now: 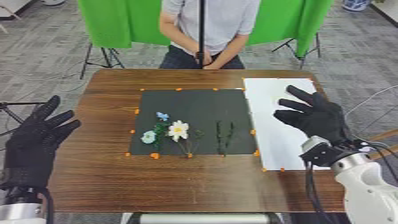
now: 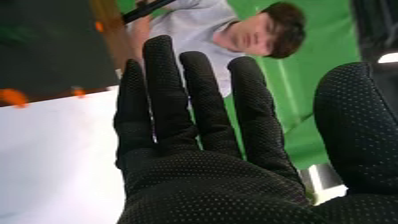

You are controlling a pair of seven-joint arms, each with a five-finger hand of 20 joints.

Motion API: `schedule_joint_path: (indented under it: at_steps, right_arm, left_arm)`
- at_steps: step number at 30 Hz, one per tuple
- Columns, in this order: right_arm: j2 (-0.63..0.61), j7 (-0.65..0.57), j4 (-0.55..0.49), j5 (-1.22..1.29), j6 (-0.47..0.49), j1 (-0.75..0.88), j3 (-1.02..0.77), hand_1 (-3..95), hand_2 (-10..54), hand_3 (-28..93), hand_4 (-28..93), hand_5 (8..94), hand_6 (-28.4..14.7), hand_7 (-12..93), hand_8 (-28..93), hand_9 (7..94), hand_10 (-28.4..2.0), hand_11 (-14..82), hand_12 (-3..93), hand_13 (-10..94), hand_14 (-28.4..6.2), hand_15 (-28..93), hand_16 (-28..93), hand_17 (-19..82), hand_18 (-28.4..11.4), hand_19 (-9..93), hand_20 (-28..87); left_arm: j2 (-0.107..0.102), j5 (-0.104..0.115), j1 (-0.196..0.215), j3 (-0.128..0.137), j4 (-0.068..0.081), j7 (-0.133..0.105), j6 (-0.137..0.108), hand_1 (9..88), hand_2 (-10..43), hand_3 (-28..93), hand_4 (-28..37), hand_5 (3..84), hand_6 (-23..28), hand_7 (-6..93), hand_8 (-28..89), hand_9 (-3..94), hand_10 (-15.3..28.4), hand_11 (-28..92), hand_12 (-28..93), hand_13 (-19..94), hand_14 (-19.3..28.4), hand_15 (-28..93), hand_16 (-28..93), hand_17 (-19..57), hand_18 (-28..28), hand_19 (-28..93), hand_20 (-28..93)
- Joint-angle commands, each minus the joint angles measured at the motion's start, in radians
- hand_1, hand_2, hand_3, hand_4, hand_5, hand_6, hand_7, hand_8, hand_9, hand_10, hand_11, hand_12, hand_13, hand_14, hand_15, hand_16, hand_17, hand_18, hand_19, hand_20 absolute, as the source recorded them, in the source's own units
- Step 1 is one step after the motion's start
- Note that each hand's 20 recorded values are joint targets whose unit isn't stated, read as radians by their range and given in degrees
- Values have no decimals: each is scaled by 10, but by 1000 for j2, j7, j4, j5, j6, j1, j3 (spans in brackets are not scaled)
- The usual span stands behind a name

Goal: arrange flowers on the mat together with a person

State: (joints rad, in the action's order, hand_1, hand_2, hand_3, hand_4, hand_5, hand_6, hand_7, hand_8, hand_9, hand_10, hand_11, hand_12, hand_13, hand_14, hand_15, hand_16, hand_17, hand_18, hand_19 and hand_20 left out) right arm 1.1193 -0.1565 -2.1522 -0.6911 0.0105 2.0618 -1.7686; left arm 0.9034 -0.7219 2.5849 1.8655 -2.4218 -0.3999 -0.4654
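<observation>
The small blue flower [image 1: 163, 116], pale blue flower [image 1: 148, 137], white flower [image 1: 179, 130] and dark green stems [image 1: 219, 137] are being supported by the dark mat [image 1: 191, 101]; placement is being judged well advanced, with completion being left unconfirmed. The right hand [image 1: 317, 118] is being held open over the white sheet [image 1: 277, 150], the left hand [image 1: 34, 137] open by the table's [image 1: 102, 185] left edge, nothing being gripped.

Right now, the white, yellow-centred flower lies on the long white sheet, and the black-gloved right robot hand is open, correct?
Not quite: the head view shows the white flower on the dark rectangular mat, not the white sheet. The right robot hand is open.
</observation>
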Motion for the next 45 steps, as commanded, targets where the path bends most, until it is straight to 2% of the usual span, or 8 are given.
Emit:
schedule_joint_path:
  at_steps: [1, 4, 7, 13, 21, 25, 31, 45]
  right_arm:
    - [21, 35, 9, -30, 23, 22, 6, 236, 69, 762, -254, 468, -17, 123, -107, 477, -177, 150, 144, 402, -192, 462, 82, 109, -206, 550, 136]
    - [18, 35, 9, -38, 23, 13, 7, 237, 69, 763, -254, 467, -16, 123, -107, 477, -177, 149, 144, 401, -192, 463, 81, 108, -206, 550, 139]
    - [9, 44, 15, -56, 44, 0, 11, 238, 69, 763, -255, 466, -15, 123, -107, 477, -176, 150, 145, 401, -190, 464, 81, 108, -206, 549, 142]
    - [2, 33, 19, -58, 44, -21, 17, 238, 69, 764, -255, 465, -13, 124, -107, 477, -174, 149, 144, 400, -190, 465, 82, 107, -206, 547, 147]
    - [-4, 29, 26, -56, 40, -36, 34, 237, 68, 764, -255, 464, -11, 125, -108, 478, -174, 148, 145, 402, -188, 466, 83, 106, -205, 546, 152]
    - [-4, 27, 24, -56, 29, -31, 36, 237, 68, 765, -256, 464, -11, 126, -108, 480, -174, 150, 146, 404, -188, 469, 84, 106, -204, 545, 154]
    - [-5, 21, 25, -55, 31, -33, 39, 237, 69, 763, -256, 467, -12, 125, -108, 482, -174, 152, 145, 405, -188, 477, 84, 107, -204, 547, 157]
    - [-1, 8, 24, -59, 29, -32, 36, 237, 71, 761, -254, 471, -12, 127, -109, 485, -174, 156, 144, 407, -188, 485, 80, 108, -201, 551, 159]
  left_arm:
    - [-23, 20, -4, -26, 4, -20, -25, 171, 75, 763, -283, 331, 55, 125, -102, 326, 190, 240, 89, 222, 268, 532, -107, -106, 210, 479, 100]
    - [-26, 16, -21, -43, 9, -13, -19, 171, 76, 763, -283, 331, 55, 127, -103, 325, 190, 242, 89, 223, 268, 534, -108, -106, 210, 480, 100]
    - [-46, 28, -28, -63, 15, -29, -28, 172, 76, 764, -283, 331, 56, 127, -103, 326, 191, 244, 90, 223, 268, 535, -109, -105, 209, 480, 100]
    - [-51, 27, -39, -78, 19, -26, -29, 173, 76, 765, -283, 332, 56, 127, -104, 326, 192, 246, 89, 223, 268, 538, -112, -105, 209, 480, 100]
    - [-62, 38, -39, -86, 21, -43, -37, 176, 77, 765, -283, 331, 57, 129, -104, 327, 193, 250, 90, 224, 268, 539, -113, -104, 209, 482, 100]
    - [-54, 29, -46, -89, 22, -31, -31, 177, 76, 766, -283, 332, 57, 129, -104, 328, 194, 251, 90, 223, 268, 540, -113, -104, 209, 483, 100]
    - [-65, 44, -38, -92, 19, -48, -44, 178, 77, 767, -283, 333, 59, 130, -103, 328, 195, 254, 90, 224, 268, 541, -113, -104, 209, 484, 100]
    - [-53, 37, -45, -95, 19, -35, -43, 183, 76, 769, -283, 335, 62, 137, -104, 329, 196, 258, 90, 224, 268, 543, -114, -104, 209, 485, 98]
